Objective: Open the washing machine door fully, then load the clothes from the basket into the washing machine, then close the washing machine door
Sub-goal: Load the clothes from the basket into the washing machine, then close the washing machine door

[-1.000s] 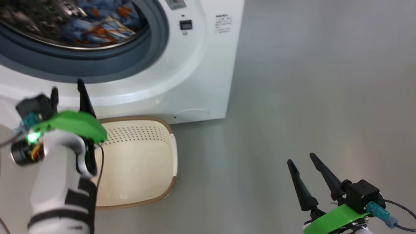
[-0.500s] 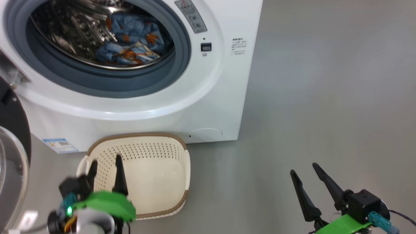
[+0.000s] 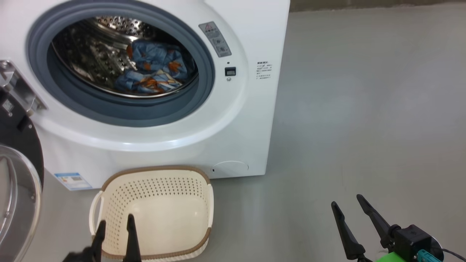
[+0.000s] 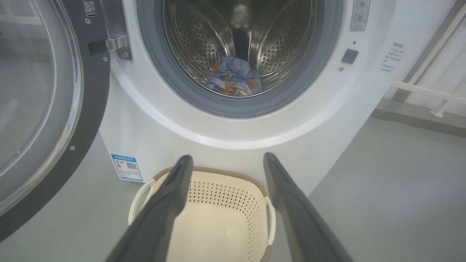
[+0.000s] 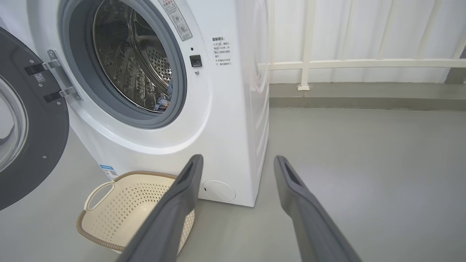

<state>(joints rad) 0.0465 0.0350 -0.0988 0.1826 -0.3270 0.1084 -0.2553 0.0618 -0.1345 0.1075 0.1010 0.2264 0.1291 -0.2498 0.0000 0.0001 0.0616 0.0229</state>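
**Door wide open, clothes in the drum, both pincers apart**

The washing machine stands on the grey floor. The washing machine door is swung wide out to the robot's left of the machine and hangs on its metal hinge, with the glass window facing outward. The clothes lie inside the machine, bunched low in the steel drum behind the grey-blue gasket. They are blue fabric with an orange-brown print.

The basket sits on the floor just in front of the machine, below the opening. It is between the blue label sticker and the round service flap, and its bare cream bottom shows. I cannot tell whether it touches the machine's front.

The left pincer hovers in front of the machine over the basket's near rim. Its fingers are spread apart, point toward the machine and hold nothing. The right pincer hangs over bare floor to the robot's right of the machine, well apart from the basket, with its fingers also apart and nothing between them
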